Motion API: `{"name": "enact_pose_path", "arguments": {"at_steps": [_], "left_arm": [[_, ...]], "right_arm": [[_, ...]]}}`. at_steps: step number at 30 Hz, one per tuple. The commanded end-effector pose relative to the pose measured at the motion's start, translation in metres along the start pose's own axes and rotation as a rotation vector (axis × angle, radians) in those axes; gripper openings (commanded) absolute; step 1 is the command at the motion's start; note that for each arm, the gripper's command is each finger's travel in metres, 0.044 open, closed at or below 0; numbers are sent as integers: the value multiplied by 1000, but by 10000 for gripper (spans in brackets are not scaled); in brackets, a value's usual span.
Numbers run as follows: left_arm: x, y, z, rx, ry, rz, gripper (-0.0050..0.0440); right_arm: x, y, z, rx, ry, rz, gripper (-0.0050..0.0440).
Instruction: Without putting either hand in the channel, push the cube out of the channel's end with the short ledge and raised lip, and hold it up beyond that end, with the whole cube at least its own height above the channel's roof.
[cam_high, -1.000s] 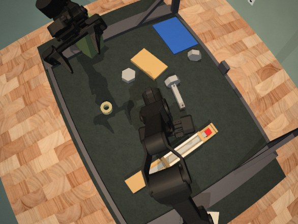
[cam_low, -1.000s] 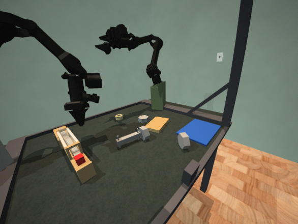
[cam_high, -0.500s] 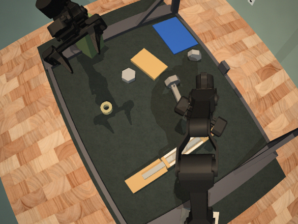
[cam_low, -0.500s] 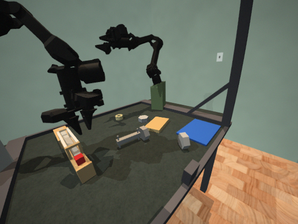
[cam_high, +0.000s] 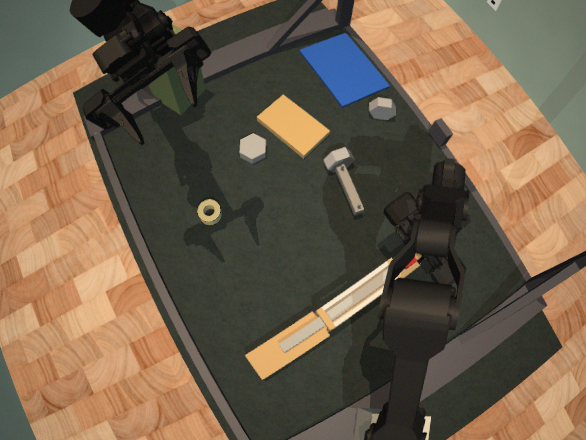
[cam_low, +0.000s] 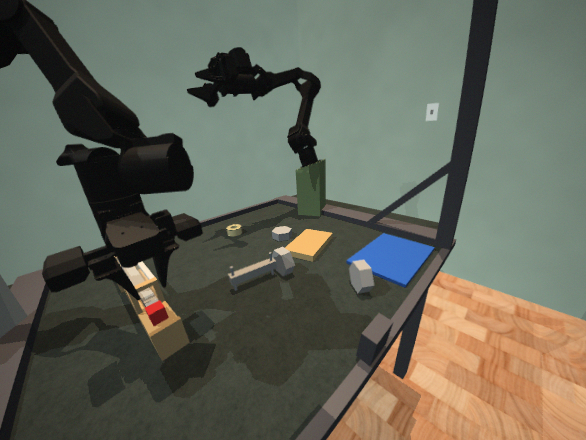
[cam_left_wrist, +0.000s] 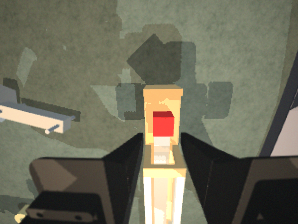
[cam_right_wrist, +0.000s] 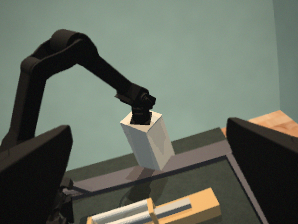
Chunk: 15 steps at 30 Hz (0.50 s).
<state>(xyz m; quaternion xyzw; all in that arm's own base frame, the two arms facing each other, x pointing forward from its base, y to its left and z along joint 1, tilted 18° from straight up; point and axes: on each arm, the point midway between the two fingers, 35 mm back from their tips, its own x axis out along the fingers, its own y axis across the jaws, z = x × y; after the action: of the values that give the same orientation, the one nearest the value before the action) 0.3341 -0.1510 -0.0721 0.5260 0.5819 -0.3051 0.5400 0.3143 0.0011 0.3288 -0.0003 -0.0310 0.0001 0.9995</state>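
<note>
A dark table carries everything, with the left arm reaching over one end of the long wooden channel and covering part of it from above. The right arm stands well apart on a green block.

A flat blue sheet lies near the table's edge, with a yellow-orange slab between it and a pale hexagonal block. A grey bar with pegs meets a second hexagonal block at one end; a third is just beside the sheet. A cream ring lies apart from these.

The left gripper is partly open and holds nothing, its fingers spread about the channel's width. The right gripper is wide and holds nothing, high and far from the channel.

The small red cube sits on the short ledge, between roof and raised lip, just beyond the left fingertips.
</note>
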Motion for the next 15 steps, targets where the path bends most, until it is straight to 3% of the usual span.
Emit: {"name": "enact_pose_path", "arguments": {"at_steps": [1,15], "left_arm": [[-2,0,2,-1,-6,3,170],[-6,-1,0,-4,-12,-1,170]], "right_arm": [[-2,0,8,1,-20,-1,400],[-2,0,8,1,-20,-1,400]]}}
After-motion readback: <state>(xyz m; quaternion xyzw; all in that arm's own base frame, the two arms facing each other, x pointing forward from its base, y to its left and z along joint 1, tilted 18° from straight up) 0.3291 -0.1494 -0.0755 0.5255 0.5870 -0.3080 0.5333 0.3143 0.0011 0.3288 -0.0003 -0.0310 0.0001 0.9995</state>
